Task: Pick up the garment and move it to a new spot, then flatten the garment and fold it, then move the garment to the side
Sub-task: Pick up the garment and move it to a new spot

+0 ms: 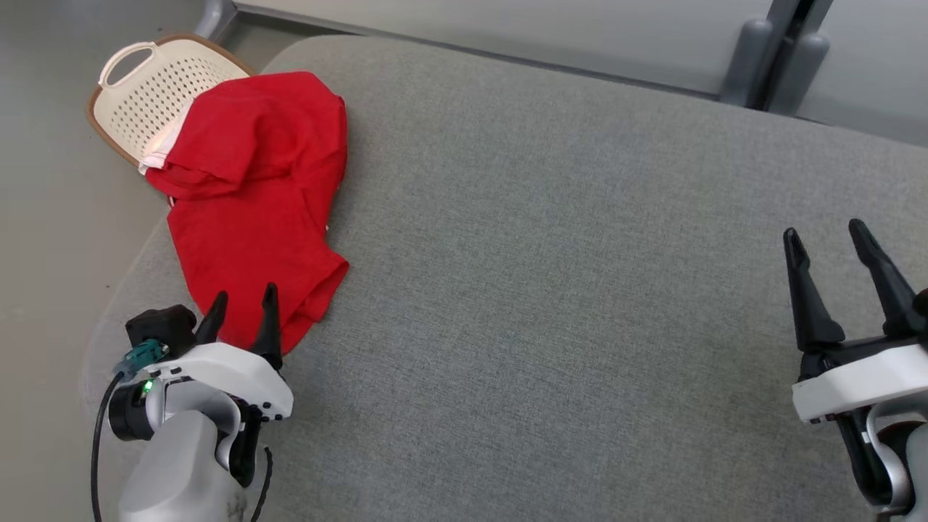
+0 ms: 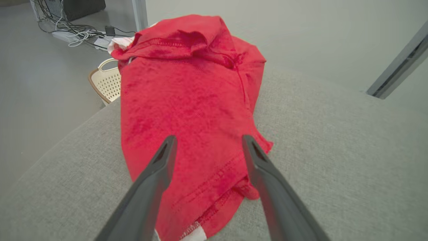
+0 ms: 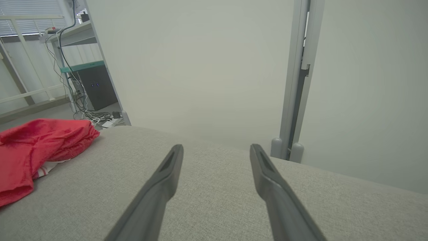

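The garment [image 1: 254, 188] is a crumpled red shirt lying in a long heap at the left end of the grey padded surface [image 1: 565, 275], its far end hanging over the edge. My left gripper [image 1: 243, 299] hovers open at the garment's near hem; in the left wrist view the red garment [image 2: 190, 100] lies between and beyond the gripper [image 2: 207, 142], nothing clamped. Far to the right my right gripper [image 1: 825, 235] stands open over bare fabric, and its wrist view has the gripper [image 3: 216, 149] with the garment [image 3: 36, 147] far off at the left.
A cream perforated basket [image 1: 148, 90] with a brown rim sits on the floor beyond the surface's left corner, partly under the garment. Grey panels and a post [image 1: 754, 51] run behind the far edge. Cables and a power strip [image 2: 77, 33] lie on the floor.
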Available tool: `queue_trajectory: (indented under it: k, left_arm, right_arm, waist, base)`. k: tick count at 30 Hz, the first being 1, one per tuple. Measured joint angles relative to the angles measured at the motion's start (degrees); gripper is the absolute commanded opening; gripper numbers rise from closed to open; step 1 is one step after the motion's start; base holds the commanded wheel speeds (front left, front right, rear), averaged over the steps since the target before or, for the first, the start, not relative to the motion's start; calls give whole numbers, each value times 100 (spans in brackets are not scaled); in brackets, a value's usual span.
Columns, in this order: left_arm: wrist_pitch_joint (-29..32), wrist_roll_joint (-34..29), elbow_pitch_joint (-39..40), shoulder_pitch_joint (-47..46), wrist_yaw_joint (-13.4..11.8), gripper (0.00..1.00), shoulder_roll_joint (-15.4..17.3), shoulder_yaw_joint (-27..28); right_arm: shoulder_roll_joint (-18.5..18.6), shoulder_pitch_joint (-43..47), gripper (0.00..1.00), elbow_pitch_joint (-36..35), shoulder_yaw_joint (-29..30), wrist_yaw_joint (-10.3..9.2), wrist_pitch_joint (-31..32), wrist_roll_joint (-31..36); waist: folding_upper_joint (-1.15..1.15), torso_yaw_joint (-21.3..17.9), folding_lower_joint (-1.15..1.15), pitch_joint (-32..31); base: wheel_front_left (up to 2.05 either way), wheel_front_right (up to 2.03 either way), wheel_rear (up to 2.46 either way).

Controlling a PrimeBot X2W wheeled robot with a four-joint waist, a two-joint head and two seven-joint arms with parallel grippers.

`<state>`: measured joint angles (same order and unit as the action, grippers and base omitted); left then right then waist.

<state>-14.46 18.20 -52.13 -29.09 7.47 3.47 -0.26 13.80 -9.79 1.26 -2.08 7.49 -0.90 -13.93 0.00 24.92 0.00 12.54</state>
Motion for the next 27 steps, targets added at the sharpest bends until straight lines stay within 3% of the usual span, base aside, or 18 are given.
queue_trajectory:
  k: [9, 10, 11, 17, 21, 27]
  left_arm:
    - [628, 883, -1512, -754, 1, 100, -40, -409]
    - [656, 954, -1559, -804, 1, 41, -27, -465]
    - [608, 973, -1567, -832, 1, 0, -25, -530]
    - [264, 1073, -1627, -872, 1, 0, -12, -802]
    - [-26, 1091, -1380, -868, 2, 0, 236, -848]
    - [-64, 764, 255, -605, -90, 0, 631, -376]
  right_arm:
    - [192, -142, 100, -219, 40, 0, 204, -10]
    - [197, -167, 100, -233, 35, 0, 220, -10]
    - [194, -194, 100, -245, 34, 0, 227, -13]
    - [183, -211, 100, -261, 69, 0, 243, -29]
    - [136, -185, 100, -230, 147, 0, 203, -58]
    - [-23, -18, 100, -151, 219, 0, 67, -70]
  waist:
    - [0, -87, 0, 584]
    - [0, -94, 0, 603]
    - [0, -104, 0, 613]
    - [0, -127, 0, 604]
    - [0, -149, 0, 500]
    - [0, -158, 0, 201]
  base:
    - [0, 0, 0]
    - [0, 0, 0]
    - [0, 0, 0]
    - [0, 0, 0]
    - [0, 0, 0]
    - [0, 0, 0]
